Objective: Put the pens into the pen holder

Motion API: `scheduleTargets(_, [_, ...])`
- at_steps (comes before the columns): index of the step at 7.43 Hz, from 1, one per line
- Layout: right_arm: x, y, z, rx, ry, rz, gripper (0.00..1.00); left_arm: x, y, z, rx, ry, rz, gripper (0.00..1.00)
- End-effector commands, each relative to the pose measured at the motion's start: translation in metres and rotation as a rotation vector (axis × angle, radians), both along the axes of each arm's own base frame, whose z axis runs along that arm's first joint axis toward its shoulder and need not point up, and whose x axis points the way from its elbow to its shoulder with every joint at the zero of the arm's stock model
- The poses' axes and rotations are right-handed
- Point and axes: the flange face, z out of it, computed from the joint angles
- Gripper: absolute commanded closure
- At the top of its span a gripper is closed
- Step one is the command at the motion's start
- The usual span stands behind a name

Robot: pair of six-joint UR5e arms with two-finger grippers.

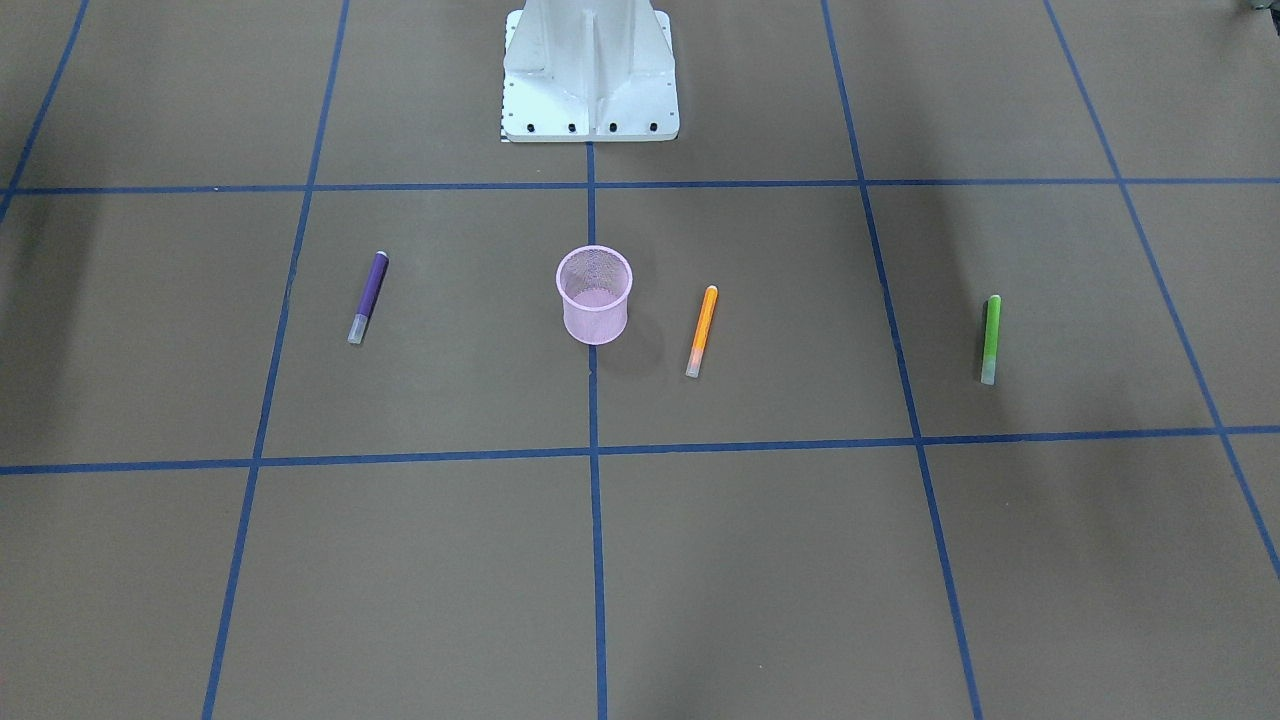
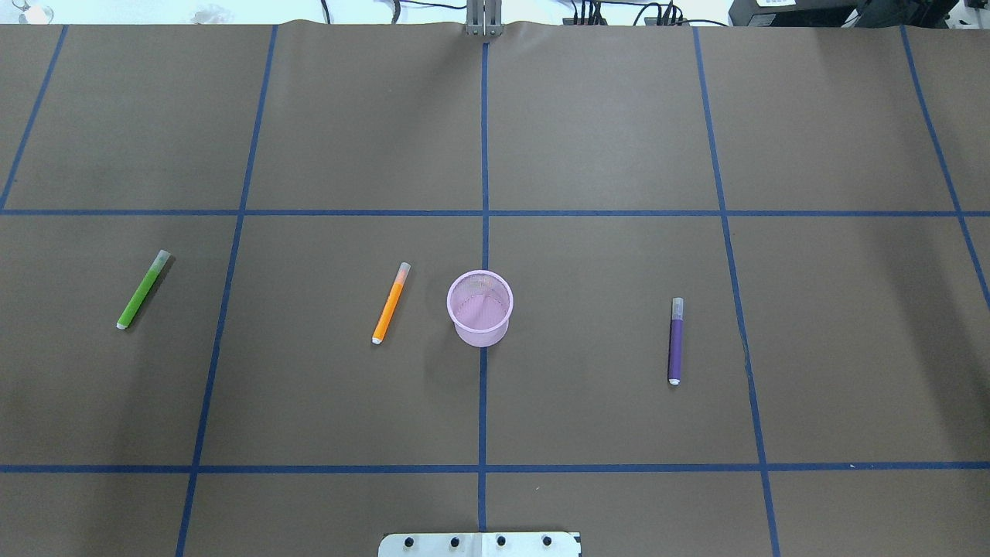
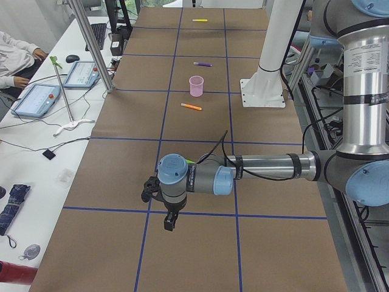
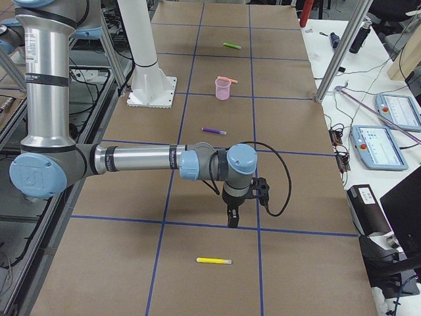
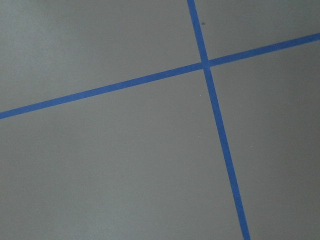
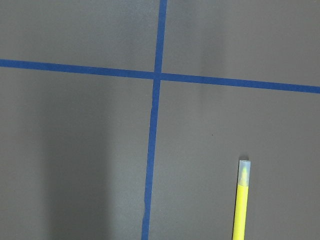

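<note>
The pink mesh pen holder (image 2: 479, 308) stands upright at the table's middle. The orange pen (image 2: 390, 302) lies just left of it, the green pen (image 2: 143, 288) far left and the purple pen (image 2: 675, 341) to its right. The yellow pen (image 4: 214, 261) lies near the table's right end and also shows in the right wrist view (image 6: 241, 200). My left gripper (image 3: 169, 222) hangs over the table's left end, past the green pen. My right gripper (image 4: 231, 218) hangs above the table, a short way from the yellow pen. I cannot tell whether either is open or shut.
The robot's white base (image 1: 590, 75) stands behind the pen holder. Blue tape lines (image 2: 483, 232) divide the brown table into squares. Operator desks with tablets (image 4: 378, 145) run along the far side, and a metal post (image 4: 332, 62) stands at the table's edge.
</note>
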Motion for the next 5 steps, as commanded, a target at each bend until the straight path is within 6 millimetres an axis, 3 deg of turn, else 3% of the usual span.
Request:
scheduleTargets(1, [0.000,-0.001,-0.002,0.007,0.000,-0.002,0.00,0.001,-0.003,-0.006,0.049,0.000,0.002,0.00])
scheduleTargets(3, [0.000,0.000,-0.022,0.099,-0.009,-0.010,0.00,0.001,-0.005,-0.010,0.082,-0.003,0.001,0.00])
scheduleTargets(5, [0.000,-0.005,-0.031,0.154,-0.005,-0.002,0.00,0.000,-0.008,-0.030,0.229,-0.008,-0.008,0.00])
